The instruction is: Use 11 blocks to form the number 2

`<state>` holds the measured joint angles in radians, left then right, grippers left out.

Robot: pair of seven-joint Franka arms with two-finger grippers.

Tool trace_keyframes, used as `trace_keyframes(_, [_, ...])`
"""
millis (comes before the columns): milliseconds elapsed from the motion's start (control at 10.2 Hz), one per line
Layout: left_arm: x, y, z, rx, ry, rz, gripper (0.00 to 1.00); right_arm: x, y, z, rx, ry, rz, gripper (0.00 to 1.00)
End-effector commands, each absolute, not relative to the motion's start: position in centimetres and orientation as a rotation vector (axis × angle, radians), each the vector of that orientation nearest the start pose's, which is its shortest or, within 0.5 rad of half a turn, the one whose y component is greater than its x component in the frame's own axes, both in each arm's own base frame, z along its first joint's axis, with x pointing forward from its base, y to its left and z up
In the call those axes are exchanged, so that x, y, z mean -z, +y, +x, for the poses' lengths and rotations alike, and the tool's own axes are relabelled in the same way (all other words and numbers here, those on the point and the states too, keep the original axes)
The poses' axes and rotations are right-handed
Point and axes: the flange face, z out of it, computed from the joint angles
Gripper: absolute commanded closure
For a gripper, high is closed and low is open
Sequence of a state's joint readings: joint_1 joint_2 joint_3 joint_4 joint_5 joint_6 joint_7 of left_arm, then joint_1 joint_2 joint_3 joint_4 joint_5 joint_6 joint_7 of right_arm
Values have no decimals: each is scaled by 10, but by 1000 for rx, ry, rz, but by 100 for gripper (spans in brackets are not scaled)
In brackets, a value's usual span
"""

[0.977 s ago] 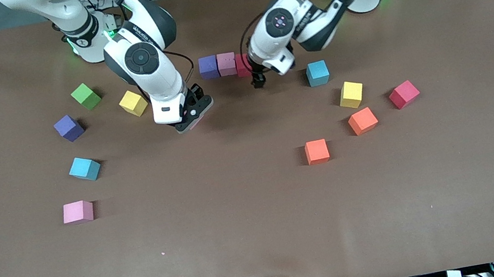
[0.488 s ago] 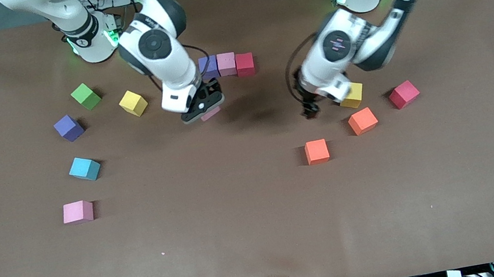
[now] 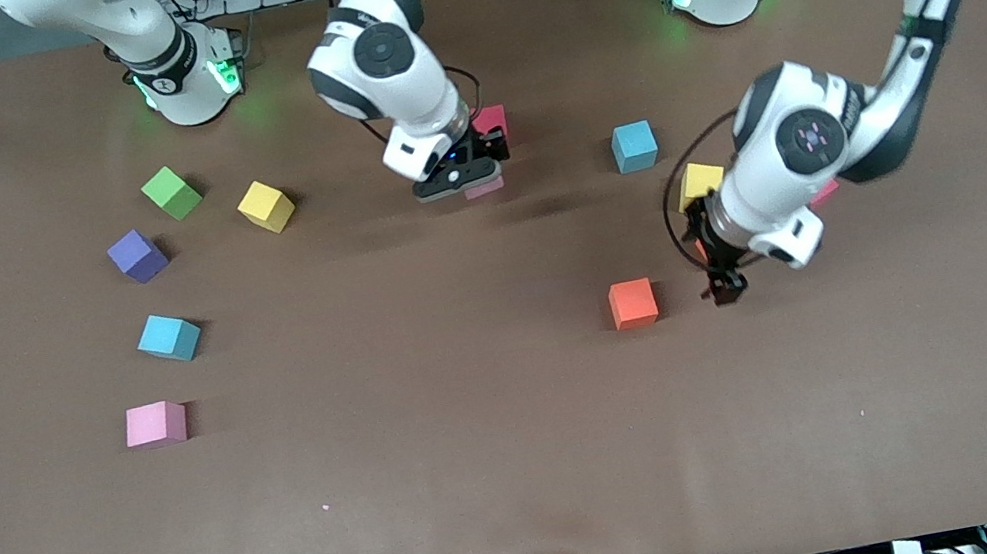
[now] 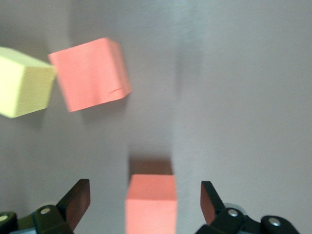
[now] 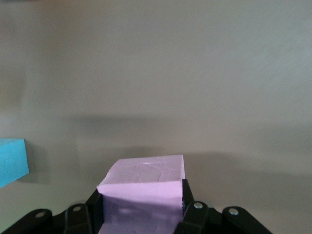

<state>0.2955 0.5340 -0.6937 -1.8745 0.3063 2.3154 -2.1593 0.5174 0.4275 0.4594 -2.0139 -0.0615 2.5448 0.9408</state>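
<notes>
Pink block, loose: the pink block [image 3: 155, 424] sits nearest the front camera on the brown table [image 3: 485, 461], toward the right arm's end.
Orange block: an orange block [image 3: 633, 303] lies toward the left arm's end, a little farther from the camera than the pink one.
Left gripper: the left gripper [image 3: 723, 285] hangs just beside that orange block, its fingers [image 4: 78, 201] spread wide with nothing between them; in the left wrist view the orange block [image 4: 150, 203] sits on the table between the two tips.
Second orange block: another orange block [image 4: 90, 73] shows in the left wrist view, just beside a yellow cube [image 4: 24, 89]; in the front view the left arm hides nearly all of it.
Blue blocks: one blue block [image 3: 169, 337] at the right arm's end, another blue block [image 3: 635, 146] farther from the camera, between the two grippers.
Purple block: a purple block [image 3: 137, 255] lies loose, farther back than the first blue one.
Right gripper: the right gripper [image 3: 464, 176] has its fingers [image 5: 194, 217] clamped on a second pink block [image 5: 144, 192], over the table near a red block [image 3: 490, 120].
Other cubes: a second yellow cube [image 3: 266, 205] and a green cube [image 3: 171, 193] sit farthest back at the right arm's end.
</notes>
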Motion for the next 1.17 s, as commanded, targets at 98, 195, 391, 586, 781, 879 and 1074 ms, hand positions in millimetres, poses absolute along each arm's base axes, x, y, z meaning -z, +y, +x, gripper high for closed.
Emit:
trace_keyframes(98, [-257,-241,623,202,2162,2190,0,-247,522,351,-71,133,-2945,64])
trace_keyframes(195, [-257,-247,621,226,2144,2198,0,-241,522,349,-81,155,-2953,64])
trace_keyframes(391, [-263,-285,619,315,2128,2160,0,-234,523,346,-98,181,-2955,64])
trace_keyframes(586, [-247,-299,624,366,2154,2125,0,-226,527,338,-113,189,-2965,64])
trace_keyframes(781, [-230,-292,625,332,2256,2082,0,-218,533,324,-81,174,-2995,64])
trace_keyframes(879, [-227,-285,627,319,2286,2063,0,-214,533,323,-63,174,-3008,63])
trace_keyframes(1074, [-223,-286,623,327,2301,2061,0,-208,532,323,-67,187,-3010,63])
